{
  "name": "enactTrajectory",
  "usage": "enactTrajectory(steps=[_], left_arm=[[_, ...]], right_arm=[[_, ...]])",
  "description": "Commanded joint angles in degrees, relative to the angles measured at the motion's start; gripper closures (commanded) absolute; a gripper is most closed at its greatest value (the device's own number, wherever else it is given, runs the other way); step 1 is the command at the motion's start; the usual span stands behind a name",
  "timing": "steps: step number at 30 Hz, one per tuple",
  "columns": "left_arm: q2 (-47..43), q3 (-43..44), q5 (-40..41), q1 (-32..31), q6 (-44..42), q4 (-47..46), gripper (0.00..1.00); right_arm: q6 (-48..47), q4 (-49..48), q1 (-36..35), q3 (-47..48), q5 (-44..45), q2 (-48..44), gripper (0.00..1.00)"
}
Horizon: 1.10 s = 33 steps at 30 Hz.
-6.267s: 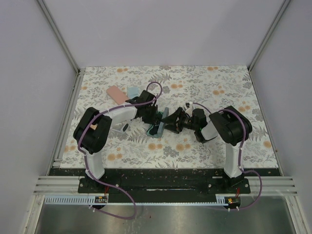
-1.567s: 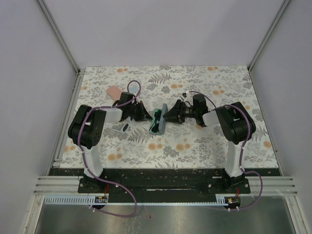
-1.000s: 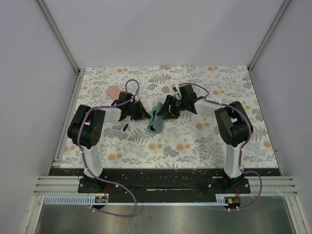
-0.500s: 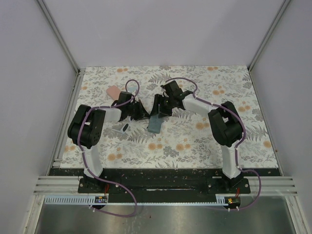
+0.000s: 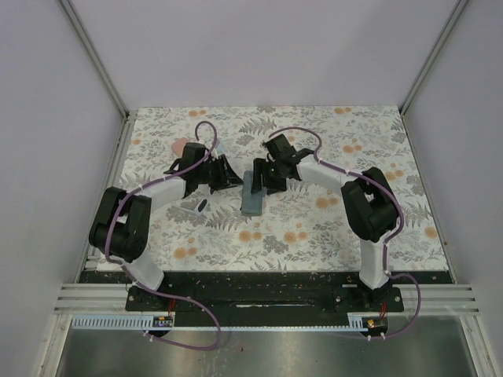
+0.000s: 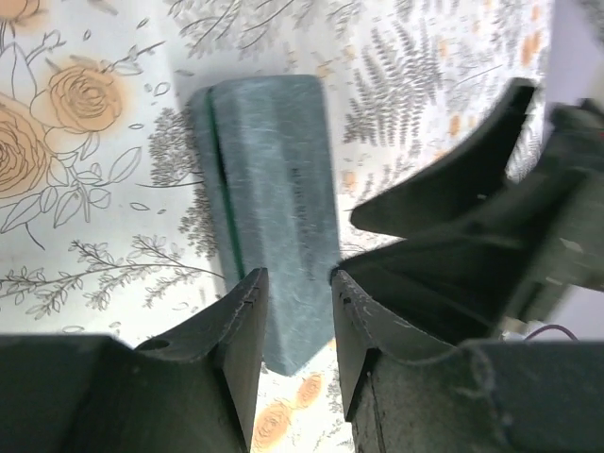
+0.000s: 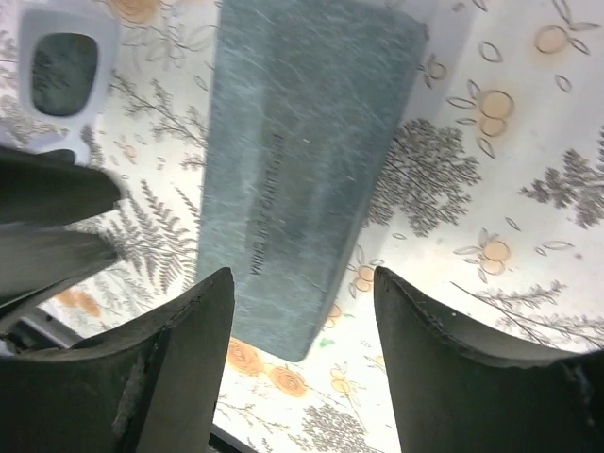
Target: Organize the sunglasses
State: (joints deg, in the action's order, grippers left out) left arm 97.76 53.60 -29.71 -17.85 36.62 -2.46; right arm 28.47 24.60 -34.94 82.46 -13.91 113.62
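The whitish sunglasses [image 5: 200,206] with dark lenses lie folded on the floral table left of centre, and also show in the right wrist view [image 7: 64,74]. The black-framed pair is out of view. A grey-blue case [image 5: 253,195] lies shut and flat at the centre, and shows in both wrist views [image 6: 272,203] [image 7: 302,151]. My left gripper [image 5: 234,176] [image 6: 297,278] is open and empty just left of the case's far end. My right gripper [image 5: 259,174] [image 7: 302,274] is open wide and empty over the case's far end. The two grippers face each other closely.
A pink case [image 5: 181,147] lies at the back left, partly behind my left arm. A bit of light blue cloth [image 5: 218,147] shows beside it. Metal rails edge the table on the left and right, and plain walls stand around it.
The grey-blue case, earlier open on its edge with its green lining showing, now lies shut and flat. My right gripper has turned above its far end. My left arm has stretched out.
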Motion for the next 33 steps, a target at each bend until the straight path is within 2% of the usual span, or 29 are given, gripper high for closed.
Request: enactTrajectory(steps=[1, 4, 5, 9, 11, 13, 20, 24, 26, 30, 31, 33], left_arm=[[-7.57, -1.92, 2.38, 0.36, -1.82, 0.88, 0.62], [-10.47, -3.94, 4.05, 0.36, -1.82, 1.05, 0.62], [-11.52, -4.55, 4.40, 0.44, -1.73, 0.70, 0.64], [-14.34, -7.45, 4.23, 0.36, -0.24, -2.37, 0.74], [-16.44, -8.95, 5.27, 0.53, 0.29, -3.51, 0.77], [-18.55, -10.35, 7.12, 0.53, 0.56, -4.22, 0.78], [-22.35, -14.75, 10.12, 1.23, 1.26, -5.80, 0.78], [-20.15, -15.28, 8.45, 1.32, 1.44, -6.68, 0.79], [-19.62, -15.46, 7.92, 1.41, 1.44, -6.94, 0.80], [-19.27, -15.81, 8.18, 1.32, 1.08, -6.86, 0.80], [-19.44, -15.99, 8.01, 1.41, 1.08, -6.86, 0.80], [-19.97, -16.42, 8.36, 1.41, 1.00, -6.86, 0.80]], right_arm=[[-3.24, 3.61, -0.66, -0.02, 5.11, -4.99, 0.31], [-4.12, 5.37, -1.80, 1.21, 7.31, -5.43, 0.38], [-4.38, 5.89, -2.58, 1.91, 8.19, -5.43, 0.43], [-4.91, 7.13, -4.35, 5.95, 7.59, -6.48, 0.78], [-5.00, 6.87, -4.96, 7.89, 6.97, -7.36, 0.87], [-4.30, 5.73, -5.23, 8.60, 5.92, -7.71, 0.91], [-1.23, 0.11, -6.81, 3.95, 4.16, 0.35, 0.92], [-0.61, 3.25, -7.16, 4.73, 5.20, 7.92, 0.92], [-0.87, 3.79, -7.34, 3.78, 6.08, 7.15, 0.93], [-1.31, 3.17, -7.25, 1.22, 9.42, -0.75, 0.91], [-1.92, 3.52, -7.25, 1.13, 9.43, -2.34, 0.87], [-2.28, 4.22, -7.25, 1.22, 10.39, -5.06, 0.66]])
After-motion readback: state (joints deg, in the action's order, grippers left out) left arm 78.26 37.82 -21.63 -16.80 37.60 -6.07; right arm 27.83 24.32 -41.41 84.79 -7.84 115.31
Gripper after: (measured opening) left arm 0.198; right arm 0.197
